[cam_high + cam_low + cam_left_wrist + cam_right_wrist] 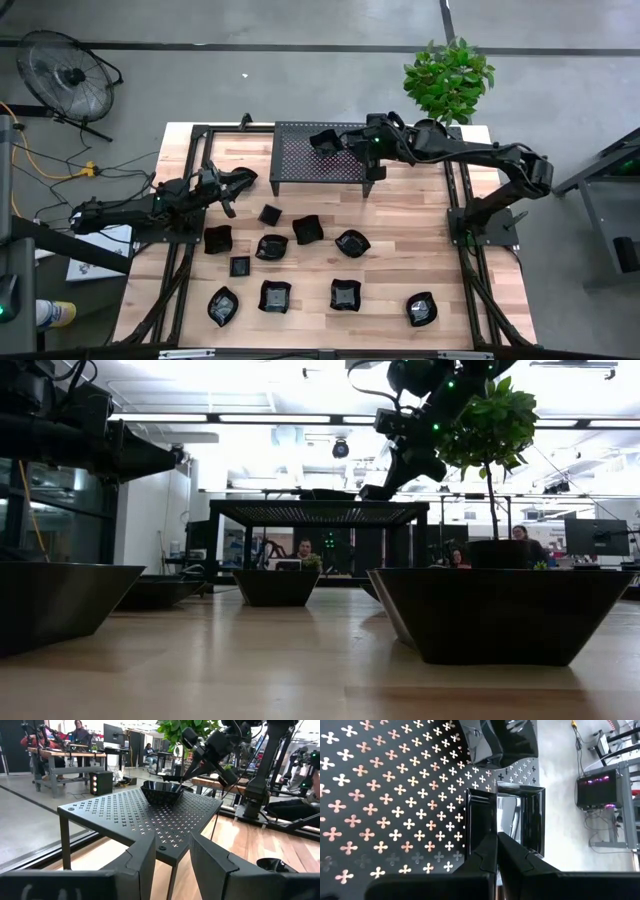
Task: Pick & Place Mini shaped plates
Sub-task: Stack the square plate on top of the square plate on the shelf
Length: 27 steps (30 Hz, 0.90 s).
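Note:
A black perforated rack [300, 165] stands at the table's far side. One mini shaped plate [323, 140] rests on its top, also seen in the left wrist view [162, 794]. My right gripper [496, 834] reaches in from the right above the rack, shut on a second, square plate [520, 815], which shows just above the rack top in the low view [378, 491]. Whether this plate touches the rack I cannot tell. Several more plates [307, 229] lie on the wood. My left gripper [170, 862] waits open and level at the table's left [238, 180]. My right gripper pinches one side wall of the square plate at its rim [495, 810], one finger inside the dish and one on the outer wall. The fingers slant down from the table's right. The plate sits roughly level beyond the fingertips, near the rack's far edge.
A potted plant [450, 75] stands at the table's far right corner, close to my right arm. A floor fan [65, 75] stands beyond the far left. People sit at desks in the room behind [305, 548]. Bare wood lies left of the rack.

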Each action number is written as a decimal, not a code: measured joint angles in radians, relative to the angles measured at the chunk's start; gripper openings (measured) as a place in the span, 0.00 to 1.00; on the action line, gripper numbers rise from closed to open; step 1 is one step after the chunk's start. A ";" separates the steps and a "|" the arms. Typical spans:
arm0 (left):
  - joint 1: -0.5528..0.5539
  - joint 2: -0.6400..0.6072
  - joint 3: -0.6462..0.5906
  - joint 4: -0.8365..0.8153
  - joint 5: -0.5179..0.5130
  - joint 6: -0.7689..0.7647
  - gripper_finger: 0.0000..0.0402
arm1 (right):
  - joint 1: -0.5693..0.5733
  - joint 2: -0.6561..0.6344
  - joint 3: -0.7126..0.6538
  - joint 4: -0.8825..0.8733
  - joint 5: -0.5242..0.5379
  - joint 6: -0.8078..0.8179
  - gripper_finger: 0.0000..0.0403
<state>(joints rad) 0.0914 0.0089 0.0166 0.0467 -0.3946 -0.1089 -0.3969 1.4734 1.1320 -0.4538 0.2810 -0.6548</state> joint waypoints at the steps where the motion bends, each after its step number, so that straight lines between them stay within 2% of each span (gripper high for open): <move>1: 0.000 0.000 0.000 0.000 0.000 0.000 0.29 | 0.000 0.000 0.000 -0.003 -0.001 0.000 0.00; 27: 0.000 0.000 0.000 0.000 0.000 0.000 0.29 | 0.000 0.000 0.000 -0.026 -0.016 0.037 0.00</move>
<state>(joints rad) 0.0911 0.0088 0.0163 0.0467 -0.3945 -0.1090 -0.3965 1.4731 1.1316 -0.4801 0.2651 -0.6175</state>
